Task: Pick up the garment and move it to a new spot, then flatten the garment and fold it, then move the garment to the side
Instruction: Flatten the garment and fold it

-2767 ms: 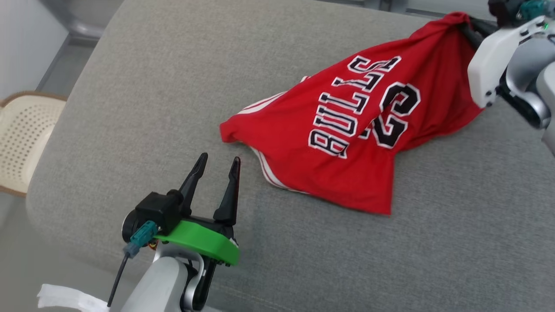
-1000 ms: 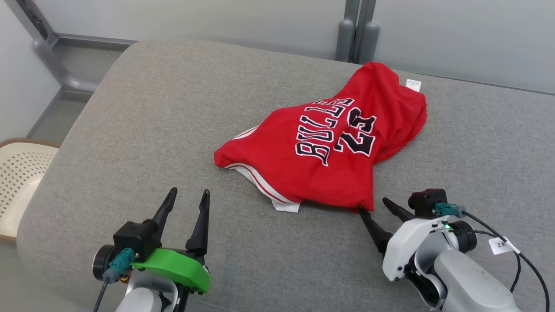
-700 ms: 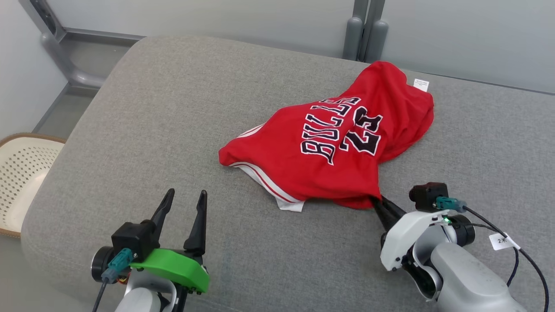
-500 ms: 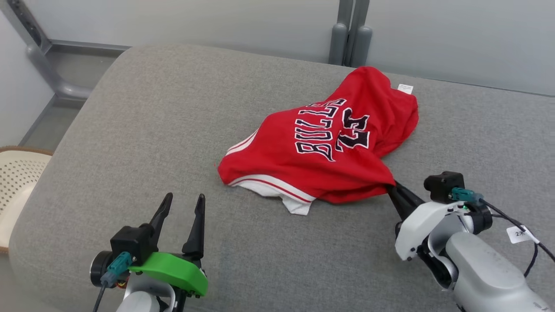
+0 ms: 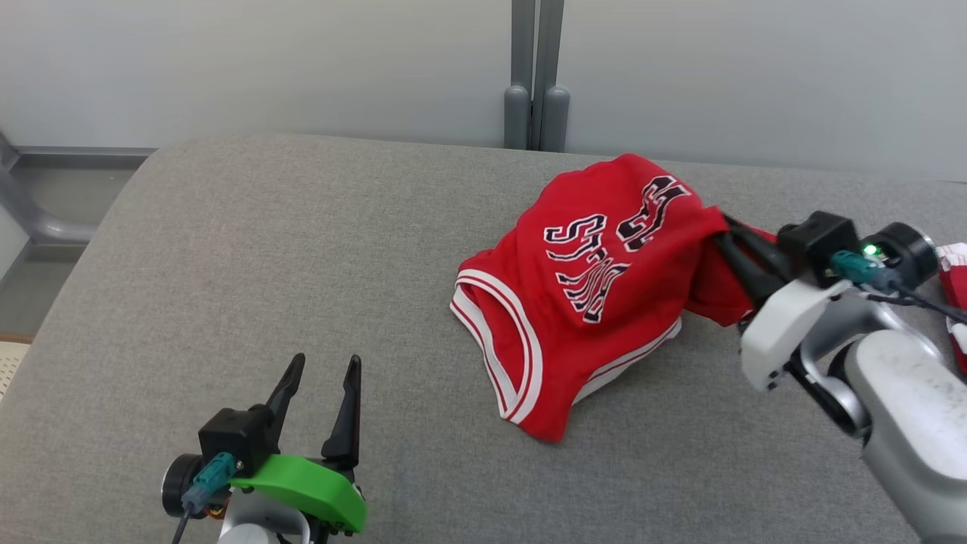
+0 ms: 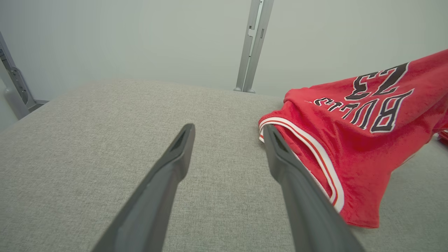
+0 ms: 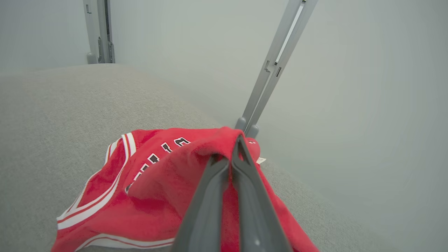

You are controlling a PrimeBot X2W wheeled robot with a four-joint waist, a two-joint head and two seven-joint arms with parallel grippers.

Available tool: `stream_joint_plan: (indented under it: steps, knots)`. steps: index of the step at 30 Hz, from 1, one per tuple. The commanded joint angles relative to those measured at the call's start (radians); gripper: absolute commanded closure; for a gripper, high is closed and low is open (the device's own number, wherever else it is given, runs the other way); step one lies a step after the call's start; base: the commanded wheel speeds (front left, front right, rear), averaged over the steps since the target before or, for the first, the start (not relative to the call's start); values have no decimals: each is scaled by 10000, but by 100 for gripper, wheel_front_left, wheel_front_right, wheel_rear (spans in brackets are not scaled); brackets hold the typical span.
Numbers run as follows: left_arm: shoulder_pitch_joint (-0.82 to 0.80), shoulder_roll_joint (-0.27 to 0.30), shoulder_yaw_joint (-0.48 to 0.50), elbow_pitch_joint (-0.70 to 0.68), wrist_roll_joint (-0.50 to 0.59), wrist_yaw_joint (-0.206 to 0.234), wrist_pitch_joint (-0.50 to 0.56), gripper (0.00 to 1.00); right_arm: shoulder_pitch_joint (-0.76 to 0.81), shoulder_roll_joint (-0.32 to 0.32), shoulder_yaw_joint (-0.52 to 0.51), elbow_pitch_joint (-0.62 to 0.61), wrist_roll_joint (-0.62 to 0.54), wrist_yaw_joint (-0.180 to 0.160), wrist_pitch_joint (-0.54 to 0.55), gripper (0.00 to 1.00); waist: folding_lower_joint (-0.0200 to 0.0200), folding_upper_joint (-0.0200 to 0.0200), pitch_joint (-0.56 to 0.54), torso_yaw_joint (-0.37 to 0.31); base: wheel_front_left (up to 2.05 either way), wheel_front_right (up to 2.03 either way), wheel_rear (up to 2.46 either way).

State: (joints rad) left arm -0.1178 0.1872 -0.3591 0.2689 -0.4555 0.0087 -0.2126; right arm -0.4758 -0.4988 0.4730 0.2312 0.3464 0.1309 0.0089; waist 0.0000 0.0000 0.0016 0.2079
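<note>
Garment (image 5: 582, 302), a red jersey, is pinched at one bunched fold by the right tool (image 5: 727, 227), which is clenched tight, and the rest drapes down from its tips onto the grey cushion (image 5: 264, 249). From the head view I'd say the step in hand is flipping the held fold over the jersey, and it wants letting go soon rather than more height. The left tool (image 5: 325, 363) sits released, well short of the cloth. In the left wrist view, the left tool (image 6: 229, 128) has its fingers apart over bare cushion (image 6: 105, 140), with the white-banded opening (image 6: 315, 154) just off its right finger, a handy edge to take when spreading. In the right wrist view, the right tool (image 7: 231, 154) has its fingers pressed together on a thin ridge of garment (image 7: 157, 182). A slow, steady swing should keep that small bite from slipping.
</note>
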Motion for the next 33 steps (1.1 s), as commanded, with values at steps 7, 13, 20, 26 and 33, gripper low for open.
stream_joint_plan:
  steps: [7,13,20,26,33]
  knots:
    - [-197,-17,-125,175,-161,-121,55,0,348,1485,1605,653,255,-4,517,100,0,0,237,473,0,0,0]
    - [-336,6,-146,318,-188,-150,25,0,495,2373,2346,2705,733,-4,132,49,0,0,390,684,0,0,0]
    - [-211,131,-88,353,-193,-37,-8,0,188,2399,2379,3349,839,-4,-669,0,0,0,318,279,0,0,0]
    - [-34,191,-137,301,-218,18,27,0,635,1892,1866,2203,1062,-5,-1207,0,0,0,94,-236,0,0,0]
    - [1,242,-196,171,-236,57,85,0,1658,1429,375,774,1266,-5,-1236,0,0,0,70,-411,0,0,0]
